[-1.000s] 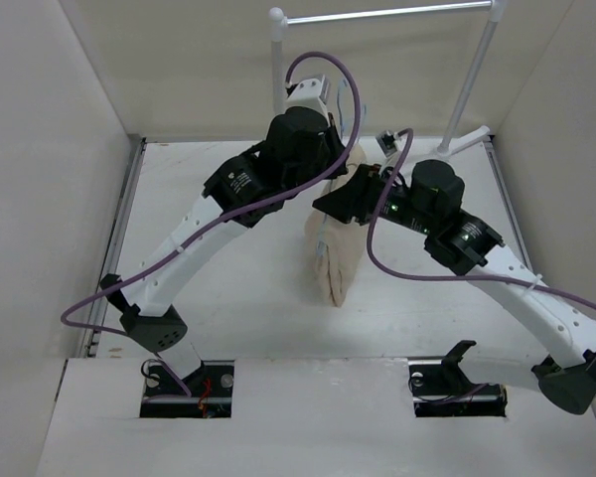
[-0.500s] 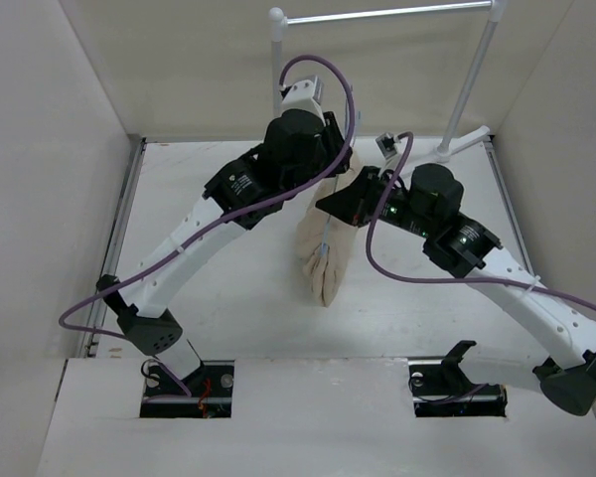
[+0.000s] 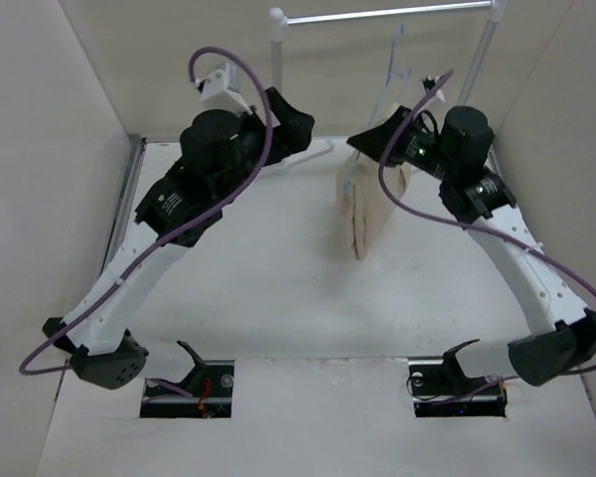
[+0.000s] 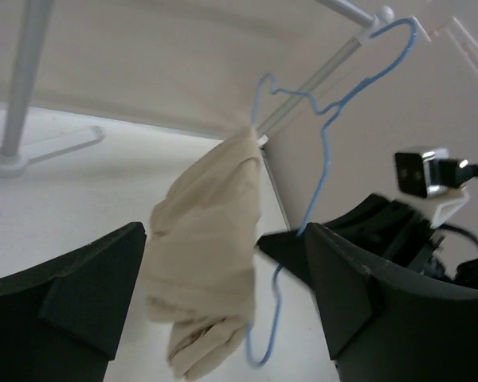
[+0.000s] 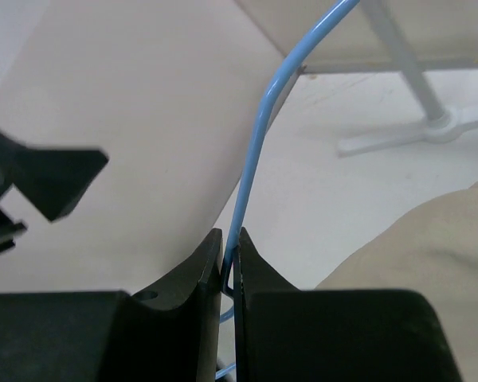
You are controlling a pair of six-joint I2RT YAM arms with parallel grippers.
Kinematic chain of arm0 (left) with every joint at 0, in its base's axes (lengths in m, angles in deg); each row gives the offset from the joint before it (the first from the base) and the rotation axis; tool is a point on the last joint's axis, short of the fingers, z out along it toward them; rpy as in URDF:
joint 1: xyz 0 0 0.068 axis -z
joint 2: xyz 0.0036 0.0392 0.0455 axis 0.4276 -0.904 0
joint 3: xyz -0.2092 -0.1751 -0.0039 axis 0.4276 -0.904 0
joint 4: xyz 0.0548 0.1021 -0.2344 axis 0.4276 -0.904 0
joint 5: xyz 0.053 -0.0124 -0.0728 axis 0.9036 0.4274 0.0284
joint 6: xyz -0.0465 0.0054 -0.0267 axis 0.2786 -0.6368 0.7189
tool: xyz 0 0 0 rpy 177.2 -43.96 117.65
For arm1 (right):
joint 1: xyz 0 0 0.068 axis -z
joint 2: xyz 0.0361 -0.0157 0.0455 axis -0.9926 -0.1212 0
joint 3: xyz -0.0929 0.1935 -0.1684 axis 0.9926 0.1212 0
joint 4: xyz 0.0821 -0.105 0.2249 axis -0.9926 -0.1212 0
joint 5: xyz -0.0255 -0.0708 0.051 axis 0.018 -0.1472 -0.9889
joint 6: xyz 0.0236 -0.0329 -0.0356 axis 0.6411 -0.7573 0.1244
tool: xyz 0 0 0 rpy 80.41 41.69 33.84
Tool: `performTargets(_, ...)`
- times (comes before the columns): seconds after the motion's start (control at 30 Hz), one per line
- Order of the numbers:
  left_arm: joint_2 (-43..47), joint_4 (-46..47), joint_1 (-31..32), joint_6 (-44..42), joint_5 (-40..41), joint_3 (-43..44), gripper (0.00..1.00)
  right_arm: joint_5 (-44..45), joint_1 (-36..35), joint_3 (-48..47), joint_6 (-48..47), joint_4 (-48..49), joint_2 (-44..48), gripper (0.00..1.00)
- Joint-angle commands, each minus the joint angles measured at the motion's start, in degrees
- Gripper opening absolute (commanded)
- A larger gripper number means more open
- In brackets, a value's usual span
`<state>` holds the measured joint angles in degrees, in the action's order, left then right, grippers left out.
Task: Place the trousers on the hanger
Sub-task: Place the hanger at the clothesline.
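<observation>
The beige trousers (image 3: 370, 204) hang folded over the lower bar of a thin light-blue hanger (image 3: 395, 50), clear of the table at the back right. My right gripper (image 3: 358, 141) is shut on the hanger's wire (image 5: 255, 159), which runs up between its closed jaws (image 5: 229, 239). The cloth (image 5: 430, 247) shows at the right edge of that view. The hook (image 4: 398, 32) is close under the rail; I cannot tell whether it rests on it. My left gripper (image 3: 296, 124) stands open to the left of the trousers (image 4: 211, 247), apart from them, with nothing held (image 4: 223, 239).
A white tubular garment rail (image 3: 377, 14) spans the back, with posts (image 3: 276, 60) and feet (image 5: 430, 127) on the white table. Pale walls close in the left, right and back. Purple cables loop over both arms.
The left gripper has opened, let go of the hanger and drawn back to the left. The right arm has carried the hanger with the trousers up and to the back right, toward the rail.
</observation>
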<state>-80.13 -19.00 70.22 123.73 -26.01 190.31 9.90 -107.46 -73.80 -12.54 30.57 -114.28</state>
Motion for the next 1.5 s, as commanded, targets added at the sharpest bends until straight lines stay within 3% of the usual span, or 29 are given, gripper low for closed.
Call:
performTargets(0.0, 5.97, 1.84, -4.33, 2.36, 0.81, -8.49, 1.00, -3.10, 6.70, -9.55, -3.55, 2.16, -5.39, 0.01)
performTargets(0.2, 13.36, 1.31, -10.14, 5.70, 0.64, -27.65, 1.00, -7.31, 15.76, -26.24, -3.91, -2.15, -18.93, 0.01)
performTargets(0.4, 15.48, 0.78, -13.39, 7.46, -0.86, -38.91, 1.00, -9.25, 19.55, -41.37, -3.65, -6.37, -31.15, 0.01)
performTargets(0.73, 13.37, 2.62, -18.32, 9.66, -7.62, -44.73, 1.00, -8.20, 20.52, -41.83, -2.33, -6.11, -36.79, 0.03)
performTargets(0.83, 12.23, 3.24, -19.37, 9.92, -8.94, -45.08, 1.00, -8.20, 20.60, -41.13, -2.24, -5.58, -37.23, 0.08)
performTargets(0.93, 11.35, 3.76, -20.08, 10.28, -10.26, -45.08, 1.00, -7.58, 21.39, -41.12, -1.89, -5.58, -37.58, 0.20)
performTargets(1.13, 10.47, 4.03, -21.04, 10.98, -11.05, -44.82, 1.00, -6.97, 22.54, -41.30, -1.71, -5.58, -37.23, 0.62)
performTargets(1.3, 9.85, 4.03, -21.40, 10.98, -11.41, -43.50, 1.00, -6.53, 23.15, -40.34, -1.89, -6.28, -34.87, 0.78)
performTargets(1.33, 9.68, 4.03, -21.48, 10.89, -11.49, -43.15, 1.00, -6.18, 23.24, -39.46, -1.97, -6.28, -34.08, 0.85)
performTargets(1.37, 9.33, 3.94, -21.48, 10.89, -11.58, -42.45, 1.00, -5.22, 23.33, -37.45, -2.32, -6.20, -32.24, 1.00)
performTargets(1.47, 8.19, 3.42, -21.48, 10.81, -11.58, -40.95, 1.00, -3.20, 23.85, -31.92, -2.94, -6.28, -27.15, 1.00)
